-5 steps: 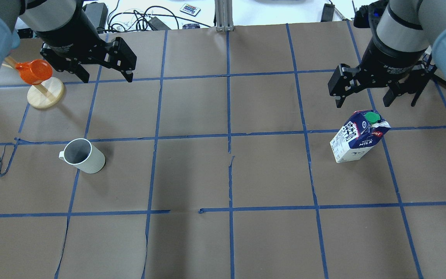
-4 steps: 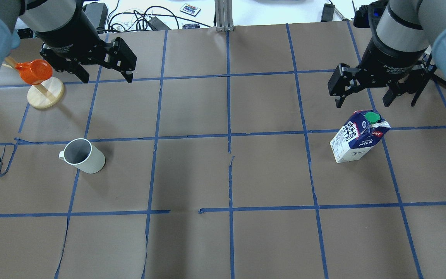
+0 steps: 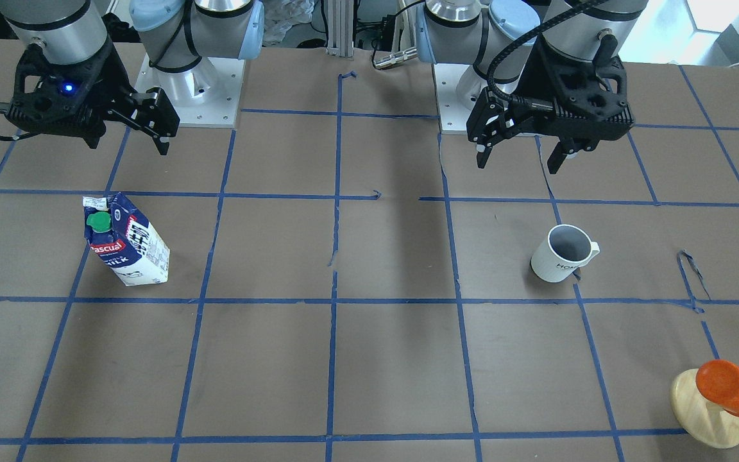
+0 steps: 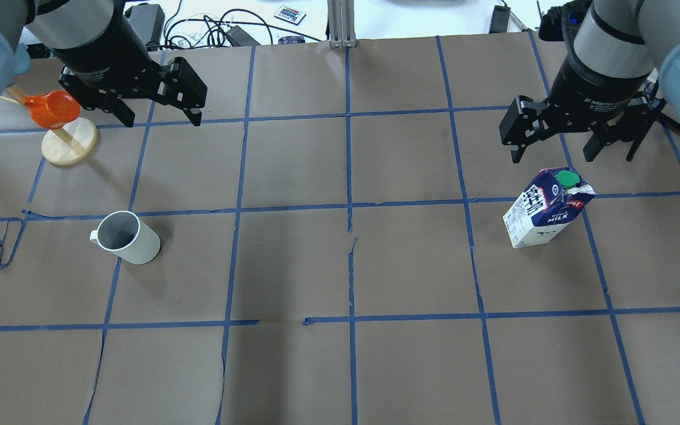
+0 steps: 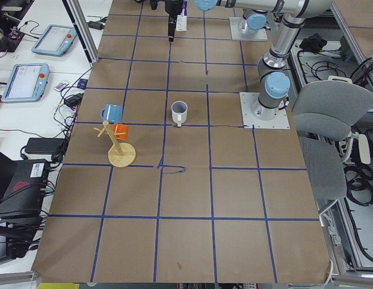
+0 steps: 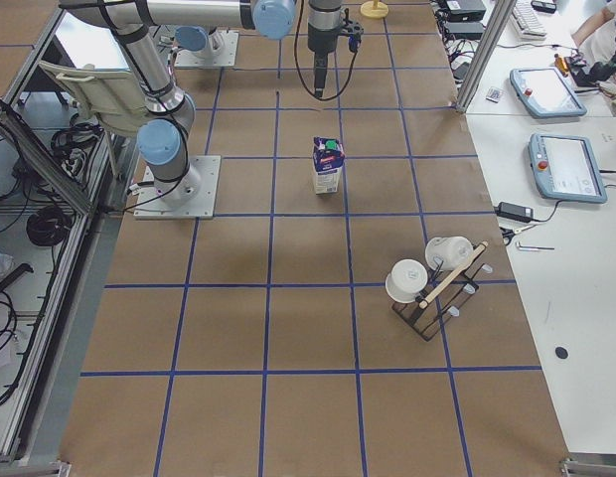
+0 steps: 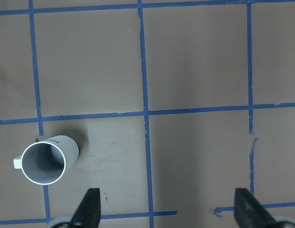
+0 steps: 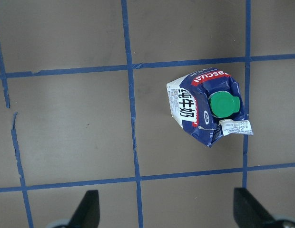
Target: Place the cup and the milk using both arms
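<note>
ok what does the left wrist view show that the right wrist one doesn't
Only the left wrist view shows the white ceramic mug, upright, grey inside, handle pointing to the picture's left. Only the right wrist view shows the dark blue and white gable-top milk carton with its green round cap. Both show the brown paper table with its blue tape grid, and a pair of black jaws spread open at the bottom edge, holding nothing.
</note>
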Controlling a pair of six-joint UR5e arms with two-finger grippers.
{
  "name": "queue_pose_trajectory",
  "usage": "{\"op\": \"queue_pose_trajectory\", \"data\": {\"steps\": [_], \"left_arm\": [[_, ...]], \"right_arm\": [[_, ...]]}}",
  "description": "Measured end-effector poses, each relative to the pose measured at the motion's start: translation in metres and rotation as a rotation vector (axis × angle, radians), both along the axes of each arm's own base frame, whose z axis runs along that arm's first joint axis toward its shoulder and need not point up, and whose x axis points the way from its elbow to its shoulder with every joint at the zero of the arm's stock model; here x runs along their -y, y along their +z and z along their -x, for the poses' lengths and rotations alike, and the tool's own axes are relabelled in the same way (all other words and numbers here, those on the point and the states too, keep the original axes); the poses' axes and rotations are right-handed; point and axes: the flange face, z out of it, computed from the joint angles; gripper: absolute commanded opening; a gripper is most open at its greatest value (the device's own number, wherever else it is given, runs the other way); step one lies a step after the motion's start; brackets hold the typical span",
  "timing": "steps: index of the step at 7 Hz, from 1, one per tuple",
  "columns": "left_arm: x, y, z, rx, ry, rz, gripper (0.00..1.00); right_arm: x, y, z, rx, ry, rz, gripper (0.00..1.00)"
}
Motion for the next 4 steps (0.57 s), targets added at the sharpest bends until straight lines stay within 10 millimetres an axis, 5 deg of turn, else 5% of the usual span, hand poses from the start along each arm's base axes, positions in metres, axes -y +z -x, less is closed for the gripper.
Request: {"op": "queue_pose_trajectory", "data": {"steps": [4], "left_arm": [[-0.0011, -0.0003, -0.0002, 0.0, 0.001, -0.003, 1.0]], "right_arm": [[0.0019, -0.0001, 0.0005, -0.006, -0.002, 0.01, 1.0]]}}
